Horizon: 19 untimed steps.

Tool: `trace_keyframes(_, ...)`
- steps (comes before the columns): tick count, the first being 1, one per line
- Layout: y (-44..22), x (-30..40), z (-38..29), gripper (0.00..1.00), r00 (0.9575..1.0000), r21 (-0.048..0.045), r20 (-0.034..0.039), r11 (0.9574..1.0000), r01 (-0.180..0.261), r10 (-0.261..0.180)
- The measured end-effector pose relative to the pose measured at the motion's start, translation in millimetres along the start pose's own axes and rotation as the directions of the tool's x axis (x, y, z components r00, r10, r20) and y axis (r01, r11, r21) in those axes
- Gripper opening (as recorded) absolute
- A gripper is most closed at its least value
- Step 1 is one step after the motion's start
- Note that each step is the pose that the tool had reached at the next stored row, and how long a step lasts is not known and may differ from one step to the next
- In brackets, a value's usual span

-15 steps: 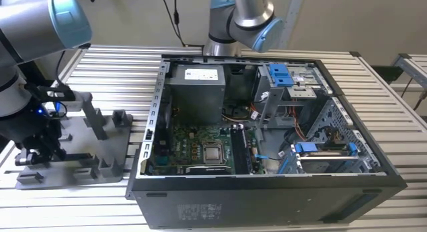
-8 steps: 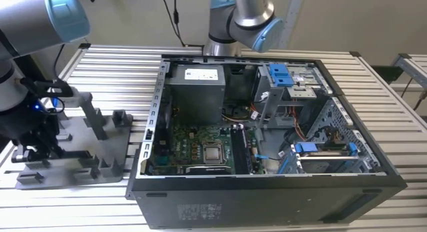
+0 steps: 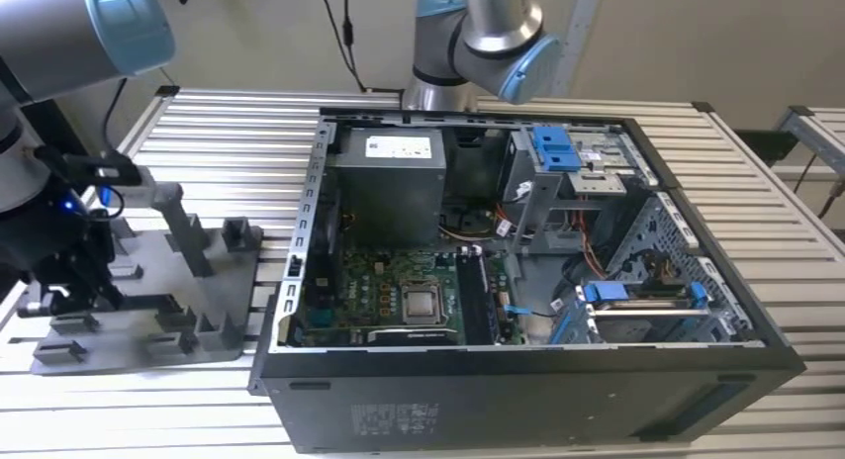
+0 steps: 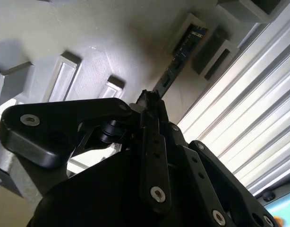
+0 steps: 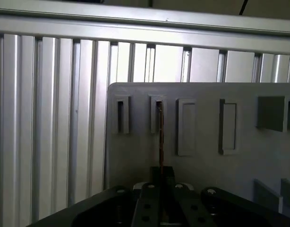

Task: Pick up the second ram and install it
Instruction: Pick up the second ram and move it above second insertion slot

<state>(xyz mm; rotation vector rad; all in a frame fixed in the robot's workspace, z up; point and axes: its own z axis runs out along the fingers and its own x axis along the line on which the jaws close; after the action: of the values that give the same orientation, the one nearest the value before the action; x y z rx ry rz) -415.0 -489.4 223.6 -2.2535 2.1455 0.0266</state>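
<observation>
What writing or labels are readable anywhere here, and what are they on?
White label on the power supply: too small to read.
Pale print on the computer case: blurred, unreadable.
No readable print on the second ram in the hand.

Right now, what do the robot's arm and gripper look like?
The arm has silver-grey tubes and rounded joints with light-blue caps. A small blue light glows near its wrist. The gripper is matte black, built of flat linkage bars pinned with round silver fasteners. It narrows to slim fingers and sits on a grey mount.
</observation>
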Motion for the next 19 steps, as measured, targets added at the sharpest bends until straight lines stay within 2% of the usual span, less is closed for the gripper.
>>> trace_keyframes(19,-0.2,-0.8,-22.8,0.14,1.0000,0.0000,0.0000,1.0000,0.000,0.000)
